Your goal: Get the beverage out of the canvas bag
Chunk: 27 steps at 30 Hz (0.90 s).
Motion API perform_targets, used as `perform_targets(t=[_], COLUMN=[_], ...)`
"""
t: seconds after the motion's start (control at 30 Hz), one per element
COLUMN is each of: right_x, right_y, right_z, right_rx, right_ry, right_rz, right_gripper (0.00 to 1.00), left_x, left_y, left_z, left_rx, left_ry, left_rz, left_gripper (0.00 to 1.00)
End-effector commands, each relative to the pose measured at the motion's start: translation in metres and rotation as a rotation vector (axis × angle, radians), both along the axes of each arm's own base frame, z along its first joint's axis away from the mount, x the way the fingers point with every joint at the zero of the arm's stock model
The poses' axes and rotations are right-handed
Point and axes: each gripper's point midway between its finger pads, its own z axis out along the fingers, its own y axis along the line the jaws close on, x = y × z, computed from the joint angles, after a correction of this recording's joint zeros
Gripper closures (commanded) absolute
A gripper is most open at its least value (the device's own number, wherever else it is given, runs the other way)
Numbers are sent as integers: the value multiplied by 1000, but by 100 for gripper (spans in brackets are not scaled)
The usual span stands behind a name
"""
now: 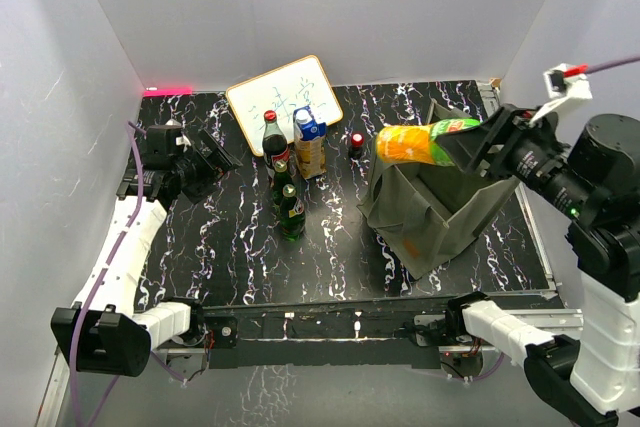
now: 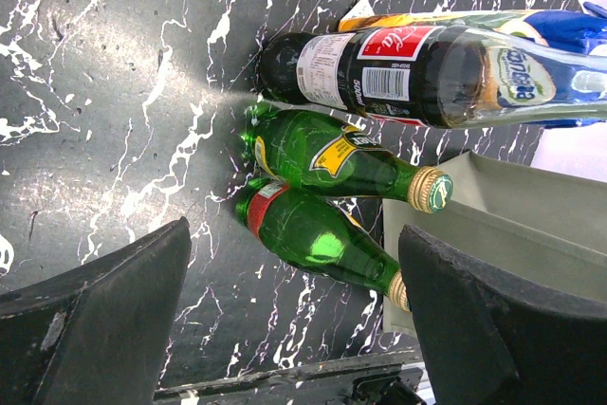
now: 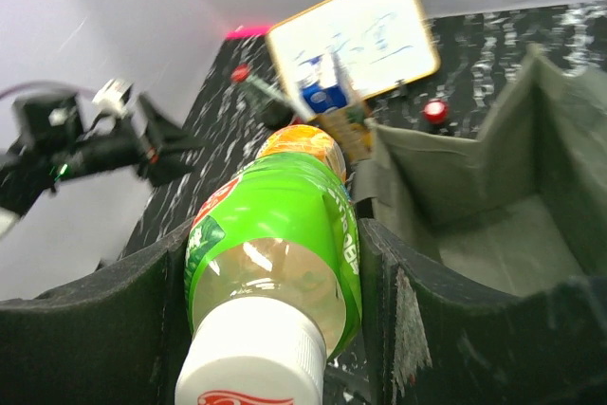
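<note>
The olive-green canvas bag stands open at the right of the table; its inside looks empty in the right wrist view. My right gripper is shut on an orange-drink bottle with a green label and white cap. It holds the bottle roughly level in the air above the bag's far left corner, base pointing left. My left gripper is open and empty at the table's left, its fingers wide apart and facing the standing bottles.
A cola bottle, two green glass bottles and a juice carton stand at mid-table. A whiteboard leans behind them. A small red-topped object stands left of the bag.
</note>
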Motion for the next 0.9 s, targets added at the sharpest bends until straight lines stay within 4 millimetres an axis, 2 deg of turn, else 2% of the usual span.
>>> perform_targets(t=[0.0,0.1,0.23,0.37,0.5,0.57,0.7,0.77,0.87], right_x=[10,21,27,27,28,39,77,98,123], right_y=[48,63,89,118,155,161,154,150,160], right_z=[17,-12,-53,-85,-129,-152,-184,-188,-189], right_rx=[-26,-51,11,-17,-189,-289,-430,-470,-487], right_ry=[-95,-26,121,186,273,321,356,336,291], right_rz=[309,404,572,596,547,462,281,194,166], right_gripper=[88,88,88,88,88,88,88,88,87], left_x=[2,2,-3,-9,-10,-8,-2,-1,-1], left_y=[-4,-4,-1,1,2,2,1,1,2], left_z=[7,8,10,8,6,6,8,10,13], left_rx=[-15,-10,-4,3,0,-4,-11,-15,-8], left_ry=[-13,-13,-20,-21,-16,-16,-20,-21,-23], left_rz=[-31,-32,-22,-7,5,10,17,18,22], left_gripper=[12,12,12,12,12,12,12,12,12])
